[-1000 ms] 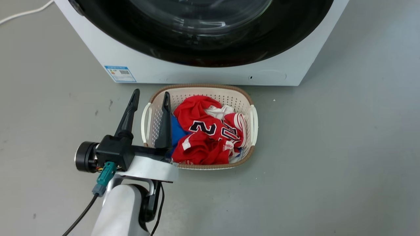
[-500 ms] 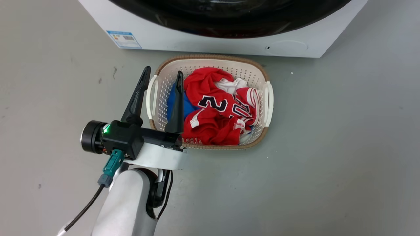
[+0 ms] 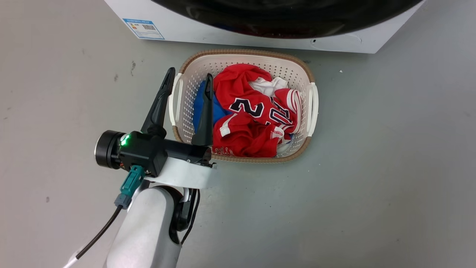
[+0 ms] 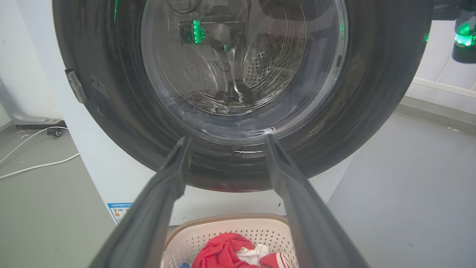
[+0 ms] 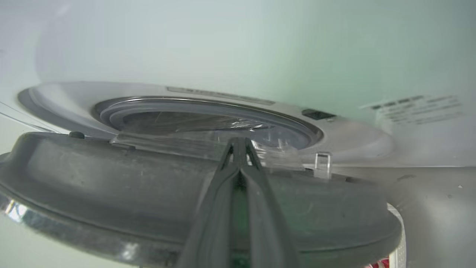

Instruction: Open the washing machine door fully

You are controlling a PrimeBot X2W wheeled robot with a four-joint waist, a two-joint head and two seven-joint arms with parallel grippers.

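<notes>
The door stands ajar, not yet swung wide. The right wrist view looks along the gap between its inner side and the machine, with the drum hole beyond. The right gripper is the one at the door. Its fingers are pressed together with nothing seen between them, and they lie over the door's inner face, tips near the clear bowl. Whether they touch it I cannot tell.

In the left wrist view a dark green-lit part sits by the door's right rim, likely that same arm. So the free edge is probably on the robot's right, and the grey block on the left rim probably marks the hinge side.

The left gripper is spread wide and holds nothing. It hangs over the left end of the basket of clothes, fingers pointing toward the machine. The door is ahead of it and higher, well apart.

The coming move turns on the right arm, the nearer one. From inside the gap, the door would have to be pushed outward and toward the robot's left, round the hinge. The basket sits on the floor under that sweep and, as I judge it, low enough to be out of the way.
</notes>
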